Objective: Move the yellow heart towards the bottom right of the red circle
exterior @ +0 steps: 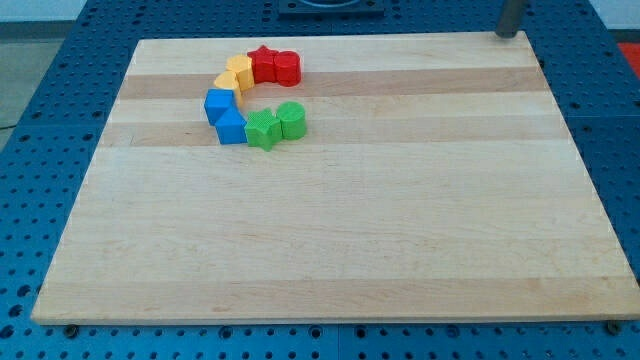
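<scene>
The blocks lie in a C-shaped chain at the board's upper left. A red circle (pixel 288 68) is at the chain's top right end, touching a red star (pixel 262 62) on its left. Two yellow blocks follow: one (pixel 240 68) beside the star, and one (pixel 226 83) lower left of it. I cannot tell which of them is the heart. My tip (pixel 508 35) is at the view's top right, by the board's far edge and far from every block.
Below the yellow blocks are two blue blocks (pixel 219 104) (pixel 231 127), then a green star (pixel 262 131) and a green circle (pixel 292 120). The wooden board (pixel 400 230) lies on a blue perforated table.
</scene>
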`<act>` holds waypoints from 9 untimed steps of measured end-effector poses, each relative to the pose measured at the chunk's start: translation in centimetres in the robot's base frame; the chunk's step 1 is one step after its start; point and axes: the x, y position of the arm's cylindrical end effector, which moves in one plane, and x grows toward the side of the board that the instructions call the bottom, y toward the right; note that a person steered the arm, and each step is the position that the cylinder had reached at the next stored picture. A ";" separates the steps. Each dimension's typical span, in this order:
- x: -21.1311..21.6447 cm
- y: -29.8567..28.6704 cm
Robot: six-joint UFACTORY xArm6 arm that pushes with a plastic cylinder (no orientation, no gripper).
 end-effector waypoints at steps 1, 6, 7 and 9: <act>0.0 0.0; 1.3 -26.4; 1.1 -35.8; 4.8 -51.8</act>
